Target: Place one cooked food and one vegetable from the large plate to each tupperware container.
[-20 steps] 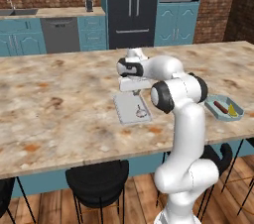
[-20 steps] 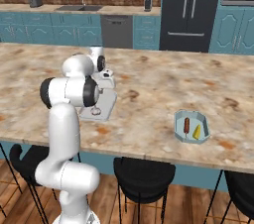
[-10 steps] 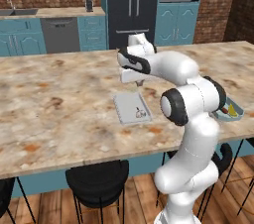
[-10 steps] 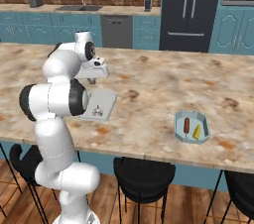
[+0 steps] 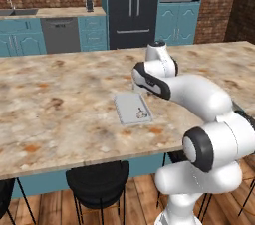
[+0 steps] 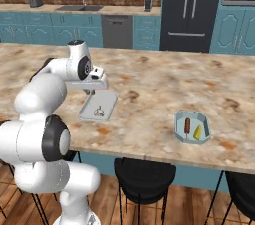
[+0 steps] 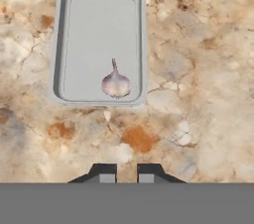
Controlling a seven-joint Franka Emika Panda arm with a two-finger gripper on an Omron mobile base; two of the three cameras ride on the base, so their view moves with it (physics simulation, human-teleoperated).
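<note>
Hand view looks down on the rectangular tray (image 7: 99, 39) with the garlic bulb (image 7: 116, 83) lying in it, close to one short wall. You can take that drop as made. The octagonal tray (image 6: 192, 127), well apart toward the surface's (image 6: 149, 99) right end and near its front edge, holds a sausage (image 6: 187, 125) and a yellow corn piece (image 6: 198, 132), so it looks finished. What seems left is one cooked item for the rectangular tray; the blue plate is out of frame, so expect a wide swing or a drive to reach it.

Your pincer (image 7: 126, 174) hangs above bare surface just beside the tray, its tips a little apart with nothing between them. The arm (image 5: 189, 94) reaches forward over the front edge, hand pointing down.
</note>
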